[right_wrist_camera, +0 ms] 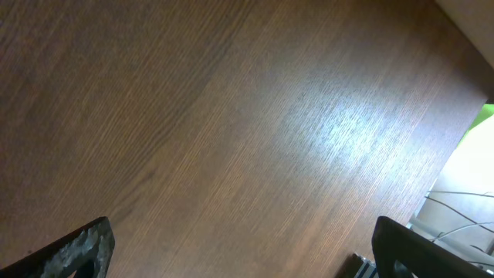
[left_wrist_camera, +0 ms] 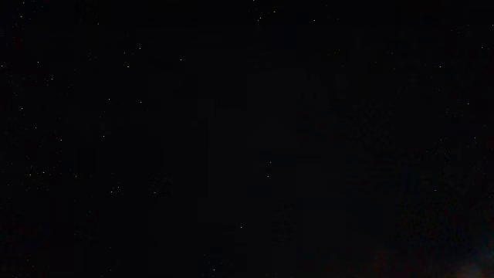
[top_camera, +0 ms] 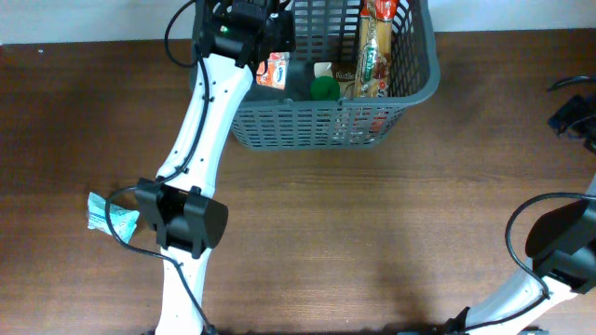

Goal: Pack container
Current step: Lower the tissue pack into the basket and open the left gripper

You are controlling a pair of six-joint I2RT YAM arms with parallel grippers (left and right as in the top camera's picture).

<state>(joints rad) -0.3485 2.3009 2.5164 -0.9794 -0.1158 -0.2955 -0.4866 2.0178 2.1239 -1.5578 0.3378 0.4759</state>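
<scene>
The dark grey lattice basket (top_camera: 419, 82) stands at the back centre of the table. Inside it are a red-and-white carton (top_camera: 272, 71), a green-capped item (top_camera: 324, 88) and a tall brown snack packet (top_camera: 374, 54). My left gripper (top_camera: 265, 39) reaches down into the basket's left end, holding the red-and-white carton. Its fingers are hidden, and the left wrist view is fully black. My right gripper (right_wrist_camera: 243, 247) is open and empty over bare table at the far right, and it also shows in the overhead view (top_camera: 573, 116).
A teal packet (top_camera: 101, 212) lies on the wooden table at the left, next to the left arm's elbow. The right arm's base (top_camera: 559, 242) is at the lower right. Cables show at the table's right edge (right_wrist_camera: 455, 205).
</scene>
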